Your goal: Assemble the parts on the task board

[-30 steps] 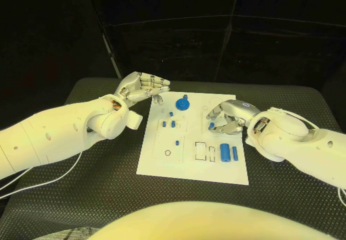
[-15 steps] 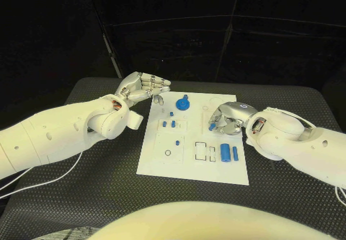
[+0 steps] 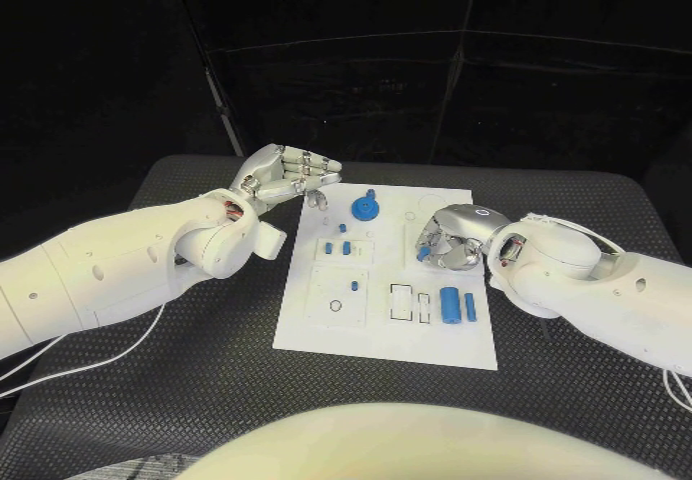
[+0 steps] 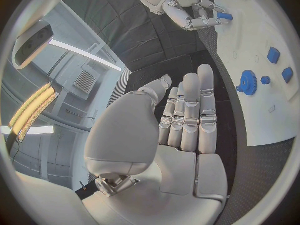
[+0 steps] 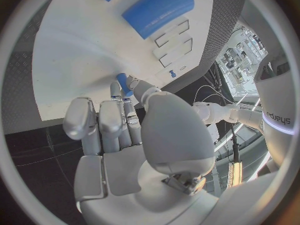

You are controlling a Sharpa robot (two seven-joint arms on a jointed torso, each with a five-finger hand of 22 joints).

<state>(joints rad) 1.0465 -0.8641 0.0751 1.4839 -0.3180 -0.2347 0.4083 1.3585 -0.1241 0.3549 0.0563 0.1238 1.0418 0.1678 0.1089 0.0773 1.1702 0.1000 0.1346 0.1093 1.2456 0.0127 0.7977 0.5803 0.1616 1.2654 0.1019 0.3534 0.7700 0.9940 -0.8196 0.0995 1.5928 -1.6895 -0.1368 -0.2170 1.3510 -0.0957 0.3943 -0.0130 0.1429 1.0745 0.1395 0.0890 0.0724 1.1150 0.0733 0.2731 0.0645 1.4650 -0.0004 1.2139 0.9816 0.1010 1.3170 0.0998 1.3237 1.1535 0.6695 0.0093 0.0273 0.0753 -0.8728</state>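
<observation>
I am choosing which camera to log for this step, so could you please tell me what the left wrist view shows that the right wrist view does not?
Left wrist view alone: the left hand from behind, fingers straight and together, holding nothing, and the blue gear with small blue blocks beside it.

Seen more fully in the right wrist view: the large blue cylinder lying on the board beside rectangular cut-outs.

Both: the white task board, and the right hand pinching a small blue part at its fingertips.
</observation>
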